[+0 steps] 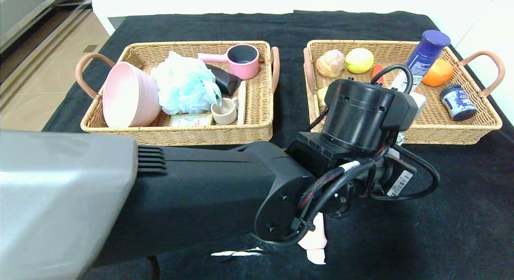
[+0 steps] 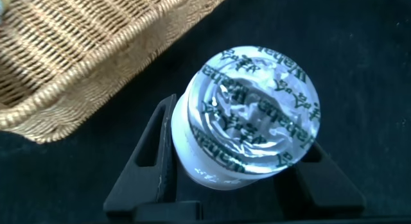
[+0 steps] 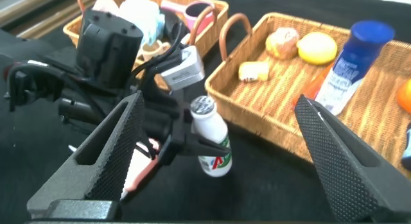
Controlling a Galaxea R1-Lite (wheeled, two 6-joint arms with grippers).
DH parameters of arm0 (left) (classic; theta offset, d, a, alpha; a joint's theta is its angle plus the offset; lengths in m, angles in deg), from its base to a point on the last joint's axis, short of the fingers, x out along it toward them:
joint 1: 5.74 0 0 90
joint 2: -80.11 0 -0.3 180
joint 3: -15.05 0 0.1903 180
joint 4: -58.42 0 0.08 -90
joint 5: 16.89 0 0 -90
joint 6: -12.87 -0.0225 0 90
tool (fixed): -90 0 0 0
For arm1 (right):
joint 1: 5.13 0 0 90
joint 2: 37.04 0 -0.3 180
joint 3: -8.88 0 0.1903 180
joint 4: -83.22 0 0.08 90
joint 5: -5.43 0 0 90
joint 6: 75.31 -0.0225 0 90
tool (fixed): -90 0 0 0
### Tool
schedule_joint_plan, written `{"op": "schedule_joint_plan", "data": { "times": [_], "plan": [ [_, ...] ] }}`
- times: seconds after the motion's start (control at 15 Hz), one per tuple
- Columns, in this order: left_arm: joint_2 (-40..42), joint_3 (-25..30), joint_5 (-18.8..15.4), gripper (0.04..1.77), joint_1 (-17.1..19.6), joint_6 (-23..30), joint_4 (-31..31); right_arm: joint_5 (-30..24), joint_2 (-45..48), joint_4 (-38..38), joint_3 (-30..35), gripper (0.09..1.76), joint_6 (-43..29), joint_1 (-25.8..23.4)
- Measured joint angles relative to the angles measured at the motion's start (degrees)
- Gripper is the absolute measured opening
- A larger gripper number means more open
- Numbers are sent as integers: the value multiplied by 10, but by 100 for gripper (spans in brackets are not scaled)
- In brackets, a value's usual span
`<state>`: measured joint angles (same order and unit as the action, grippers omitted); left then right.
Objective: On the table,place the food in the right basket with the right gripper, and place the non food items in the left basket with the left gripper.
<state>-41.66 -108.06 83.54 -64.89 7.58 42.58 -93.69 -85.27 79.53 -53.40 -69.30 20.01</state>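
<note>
Left end effector grips small white plastic bottle, foil-sealed top, green label, above black-cloth bench, at 7 o'clock of right woven wicker basket. Right end effector open, textured pads. Flat pink tube on cloth.

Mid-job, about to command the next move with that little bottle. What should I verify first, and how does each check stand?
1. Left gripper grip on small white bottle: ok, clamped between both fingers.
2. Correct arm for food: not ok, the left one holds it.
3. Right gripper free: ok, open and empty.
4. Right basket has room: ok, bare wicker near the front.
5. Pink tube sorted: not ok, on the table beneath the left arm.
</note>
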Motion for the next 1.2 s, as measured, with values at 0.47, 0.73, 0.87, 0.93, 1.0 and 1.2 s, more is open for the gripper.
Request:
{"op": "schedule_joint_plan", "data": {
  "times": [0.47, 0.73, 0.87, 0.93, 1.0, 1.2],
  "plan": [
    [-10, -9, 8, 87, 3, -2, -1, 0, -3, -8, 2, 171, 1, 4],
    [-10, -9, 7, 116, 3, -5, -5, 0, -3, -7, 2, 171, 1, 5],
    [-9, -10, 8, 129, 2, -5, -12, -1, -2, -7, 2, 171, 1, 5],
    [-8, -10, 12, 134, 1, -5, -13, -2, -2, -7, 2, 171, 1, 5],
    [-6, -10, 21, 138, 0, -5, -14, -3, 0, -6, 3, 171, 1, 6],
    [7, 1, 27, 149, -4, -6, -15, -4, 8, -5, 3, 171, 2, 8]
  ]
}}
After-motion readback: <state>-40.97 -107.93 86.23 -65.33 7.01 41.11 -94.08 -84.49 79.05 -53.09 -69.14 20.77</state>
